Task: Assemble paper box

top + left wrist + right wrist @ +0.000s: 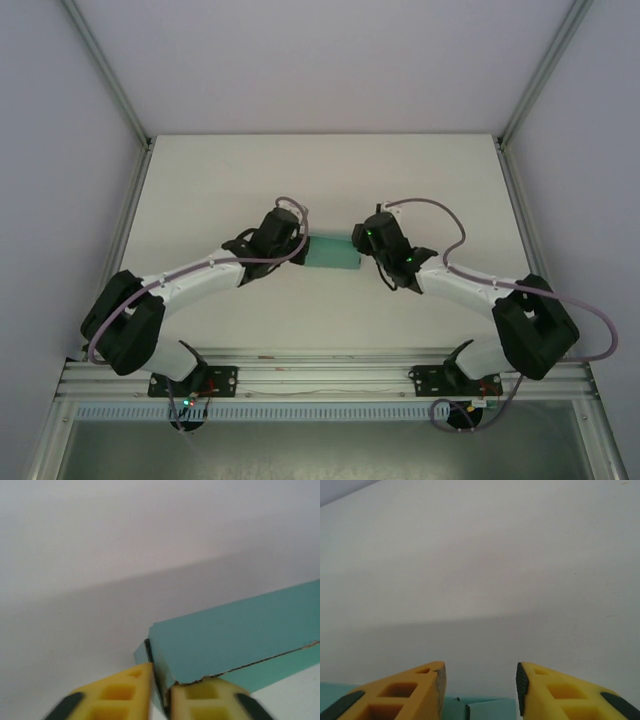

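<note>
Above the white table point(330, 180) hangs the paper box point(333, 253) between left fingers point(120, 690) and right fingers point(405, 692).

I see the paper box point(235, 635) plain teal, unpatterned. Left gripper point(161, 681) and right gripper point(480, 672): yellow fingers, black pads. The table point(320, 180) is white.

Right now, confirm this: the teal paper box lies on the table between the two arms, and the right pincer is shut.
Not shut: the right pincer is open, jaws apart by the paper box, as the right wrist view shows. Nor does the box lie on the table: it is held up above it, between the two arms.
</note>
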You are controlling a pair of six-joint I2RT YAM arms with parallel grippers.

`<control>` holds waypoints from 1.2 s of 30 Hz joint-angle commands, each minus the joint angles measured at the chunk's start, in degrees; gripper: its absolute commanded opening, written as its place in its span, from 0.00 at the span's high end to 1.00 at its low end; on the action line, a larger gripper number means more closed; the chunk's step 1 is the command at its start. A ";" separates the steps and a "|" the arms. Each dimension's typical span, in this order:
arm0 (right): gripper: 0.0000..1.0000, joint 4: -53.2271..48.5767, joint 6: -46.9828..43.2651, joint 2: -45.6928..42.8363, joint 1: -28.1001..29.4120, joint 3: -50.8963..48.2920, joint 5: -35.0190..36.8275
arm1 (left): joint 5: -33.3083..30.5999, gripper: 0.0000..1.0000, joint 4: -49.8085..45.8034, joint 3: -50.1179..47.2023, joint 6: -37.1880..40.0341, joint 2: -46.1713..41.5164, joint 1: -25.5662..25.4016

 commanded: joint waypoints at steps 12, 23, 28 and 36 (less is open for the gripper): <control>0.63 3.40 2.36 1.97 -0.29 -8.44 -1.23 | 6.85 0.00 -11.76 3.84 -3.01 -9.34 -0.16; 0.67 5.24 1.74 2.74 -0.28 -9.82 -0.75 | 15.24 0.33 -3.42 1.85 -9.16 1.37 7.86; 0.70 10.11 2.17 4.07 -0.36 -13.37 -1.89 | 21.32 0.40 8.55 -8.43 -10.84 2.14 8.11; 0.78 38.68 -4.99 12.60 -0.28 -25.71 -7.85 | 22.53 0.73 30.41 -23.88 -10.49 7.48 7.86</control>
